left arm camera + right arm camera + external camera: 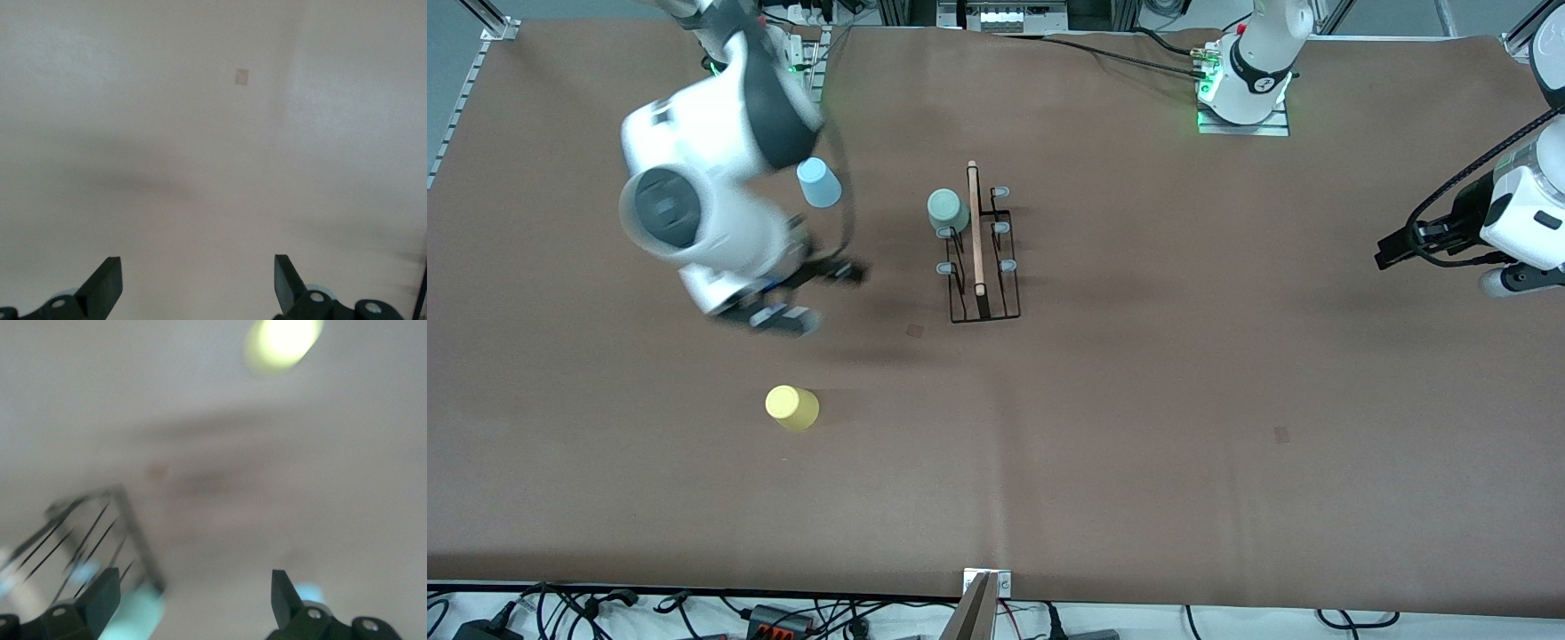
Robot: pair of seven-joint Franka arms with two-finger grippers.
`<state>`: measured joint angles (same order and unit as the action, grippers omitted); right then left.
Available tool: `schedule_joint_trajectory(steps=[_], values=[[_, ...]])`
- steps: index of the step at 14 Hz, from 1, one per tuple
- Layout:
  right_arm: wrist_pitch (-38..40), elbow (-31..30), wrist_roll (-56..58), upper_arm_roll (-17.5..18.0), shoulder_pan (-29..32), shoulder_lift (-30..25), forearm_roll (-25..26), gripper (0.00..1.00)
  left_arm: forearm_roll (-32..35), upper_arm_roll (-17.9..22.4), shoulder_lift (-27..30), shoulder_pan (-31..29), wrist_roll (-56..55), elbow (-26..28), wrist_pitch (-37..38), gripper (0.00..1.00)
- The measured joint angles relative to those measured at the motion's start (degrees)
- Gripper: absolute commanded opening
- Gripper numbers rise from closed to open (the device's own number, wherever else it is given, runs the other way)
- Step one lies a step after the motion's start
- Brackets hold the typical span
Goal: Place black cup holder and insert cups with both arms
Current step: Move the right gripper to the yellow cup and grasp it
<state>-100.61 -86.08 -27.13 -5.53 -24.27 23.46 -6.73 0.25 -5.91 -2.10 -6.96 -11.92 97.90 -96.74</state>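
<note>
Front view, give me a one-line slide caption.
Mint cup on black cup holder; open right gripper between blue cup and yellow cup.

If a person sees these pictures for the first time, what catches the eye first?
The black cup holder stands mid-table with the mint green cup on a peg. The right gripper, open, hangs between the light blue cup and the yellow cup, which lies nearer the camera; the light blue cup stands farther from the camera.

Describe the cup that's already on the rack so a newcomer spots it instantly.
Find the black cup holder mid-table with its wooden rod handle. On a peg toward the right arm's end sits the mint green cup. It is the only cup on the rack; the others stand on the table.
</note>
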Motion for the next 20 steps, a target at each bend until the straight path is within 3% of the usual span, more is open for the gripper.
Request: schedule_joint_trajectory(steps=[4, 8, 20], values=[[-12.35, 2.71, 4.05, -0.02, 7.38, 9.65, 2.67, 1.00, 0.00, 0.00, 0.00, 0.00, 0.00, 0.04, 0.00, 1.00], [-21.01, 3.70, 5.67, 0.33, 8.27, 15.24, 2.67, 1.00, 0.00, 0.00, 0.00, 0.00, 0.00, 0.05, 0.00, 1.00], [-22.83, 6.41, 10.96, 1.00, 8.28, 21.67, 2.68, 1.00, 0.00, 0.02, 0.00, -0.42, 0.07, 0.06, 0.00, 1.00]])
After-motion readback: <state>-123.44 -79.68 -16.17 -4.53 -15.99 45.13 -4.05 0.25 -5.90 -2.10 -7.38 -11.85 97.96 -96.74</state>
